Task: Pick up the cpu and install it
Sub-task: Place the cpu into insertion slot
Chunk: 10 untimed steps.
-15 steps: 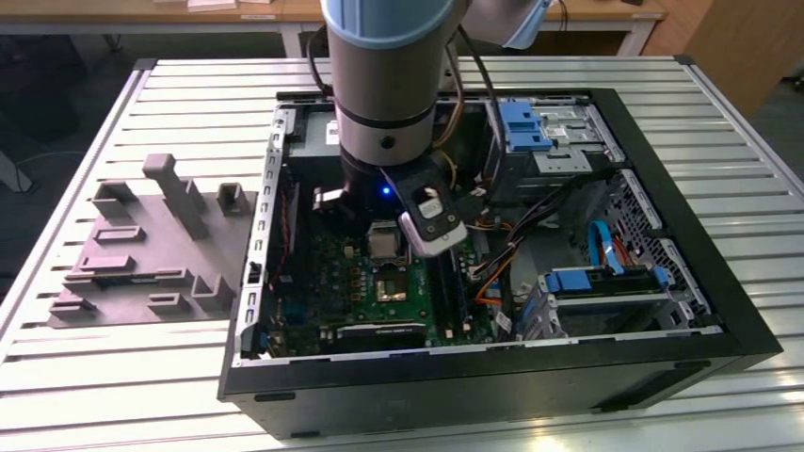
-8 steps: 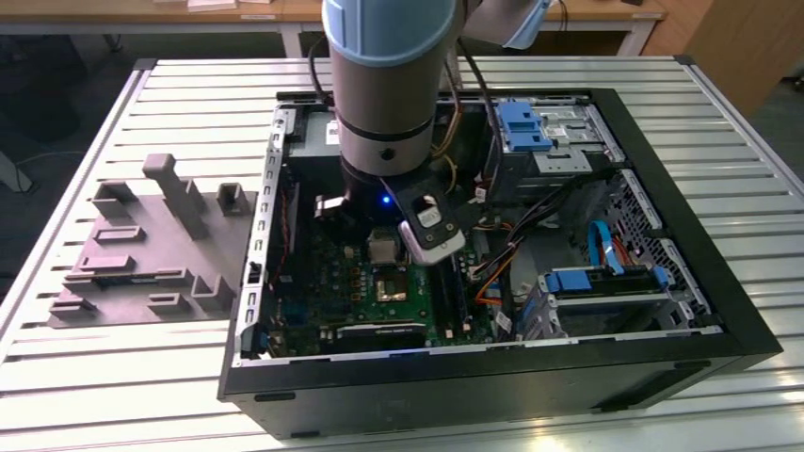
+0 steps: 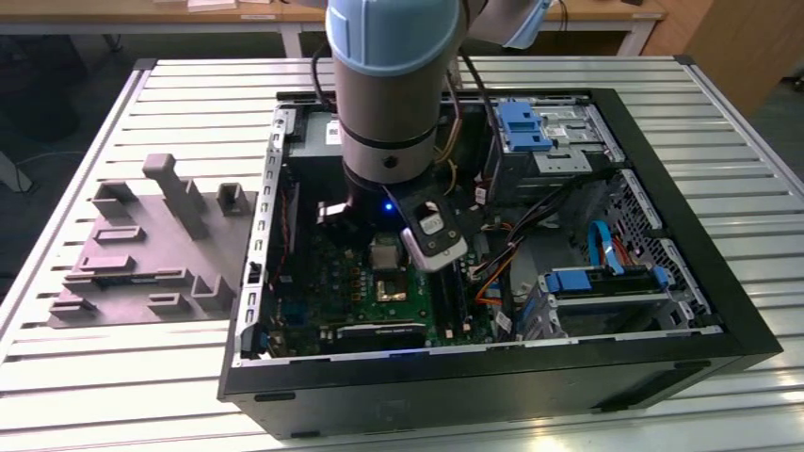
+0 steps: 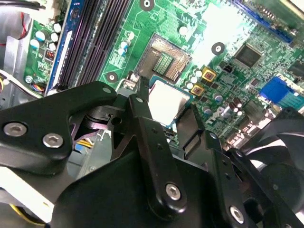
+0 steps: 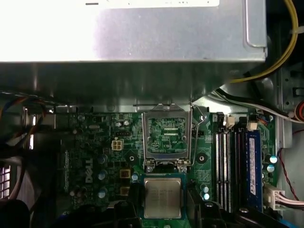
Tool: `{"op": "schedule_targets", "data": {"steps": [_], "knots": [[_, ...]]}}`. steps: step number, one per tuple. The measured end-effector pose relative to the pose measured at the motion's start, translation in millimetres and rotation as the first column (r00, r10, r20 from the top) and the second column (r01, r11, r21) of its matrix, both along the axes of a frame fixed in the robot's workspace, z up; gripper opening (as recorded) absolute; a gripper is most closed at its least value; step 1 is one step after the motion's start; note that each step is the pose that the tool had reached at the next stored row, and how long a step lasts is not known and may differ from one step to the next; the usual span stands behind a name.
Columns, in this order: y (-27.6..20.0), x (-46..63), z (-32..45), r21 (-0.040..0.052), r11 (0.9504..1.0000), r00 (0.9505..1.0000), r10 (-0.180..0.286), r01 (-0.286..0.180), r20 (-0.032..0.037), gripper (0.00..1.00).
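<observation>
The gripper [image 4: 167,111] pinches the cpu [image 4: 166,99] between its two fingers [image 4: 142,111] and holds it just beside the open socket [image 5: 166,135], over the green motherboard [image 5: 203,142] — at the middle of the exterior view, inside the computer case [image 3: 703,282].

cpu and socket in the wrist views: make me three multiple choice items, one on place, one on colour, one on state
1. Where is the cpu relative to the socket? A) seated in it B) beside it, in the gripper C) nowhere near it
2. The motherboard is A) green B) red C) white
3. The socket is A) holding a chip B) under a heatsink C) open and empty
B: the fingers flank it next to the socket. A: the board is green. C: nothing sits in it.
</observation>
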<state>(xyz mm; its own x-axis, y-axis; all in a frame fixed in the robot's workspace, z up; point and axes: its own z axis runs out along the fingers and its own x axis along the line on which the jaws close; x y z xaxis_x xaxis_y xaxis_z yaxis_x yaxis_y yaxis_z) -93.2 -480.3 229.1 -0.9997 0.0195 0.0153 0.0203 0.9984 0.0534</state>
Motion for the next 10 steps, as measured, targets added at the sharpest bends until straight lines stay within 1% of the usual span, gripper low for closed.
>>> {"op": "schedule_targets", "data": {"steps": [5,10], "knots": [[-1.7,1.0,-3.6,-0.0011,1.0000,1.0000,0.000,0.000,0.0000,0.47],[-1.8,1.1,-11.0,-0.0014,1.0000,1.0000,0.000,0.000,0.0000,0.47]]}}
